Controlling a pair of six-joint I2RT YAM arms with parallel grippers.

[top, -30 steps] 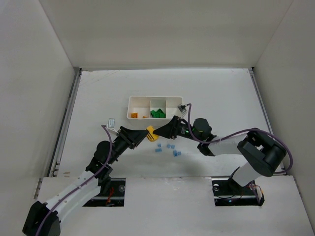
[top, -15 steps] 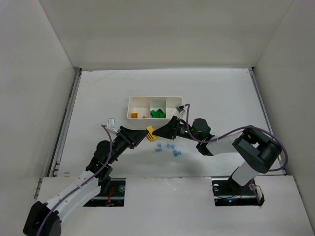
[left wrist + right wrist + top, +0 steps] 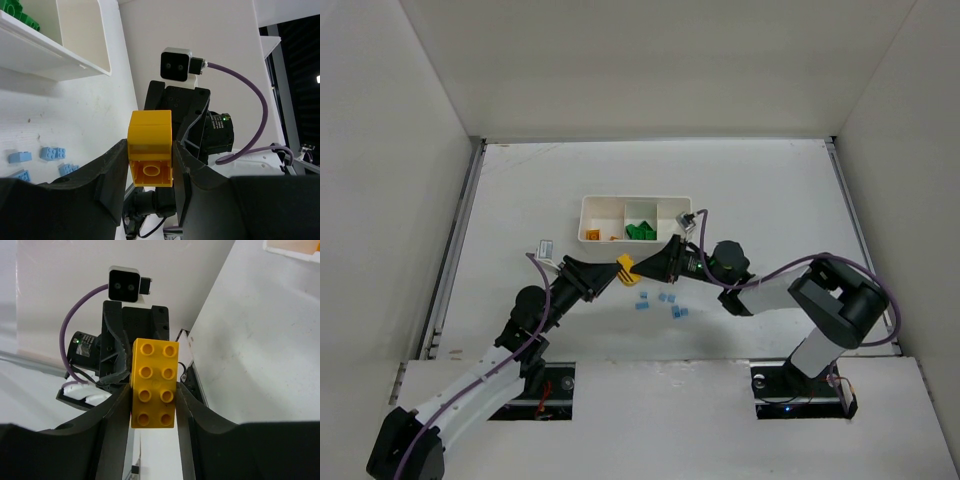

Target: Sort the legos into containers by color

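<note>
- The left gripper (image 3: 149, 159) and the right gripper (image 3: 152, 396) are both pinching a joined stack of yellow bricks (image 3: 625, 266), meeting tip to tip just near of the tray (image 3: 635, 198).
- Open table (image 3: 770, 200) is stretching far and right of them, and light blue bricks (image 3: 665, 305) are lying just near.
- Both arms are reaching inward from their bases.
- The tray's middle compartment is holding green bricks (image 3: 640, 232), and the left one is holding orange bricks (image 3: 594, 235).

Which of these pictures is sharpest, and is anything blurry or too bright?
Top external view: soft even light, all sharp, though the light blue bricks are tiny. Left wrist view: yellow bricks crisp, black fingers beside them dark and soft-edged. Right wrist view: brick studs sharp, white table very bright.
</note>
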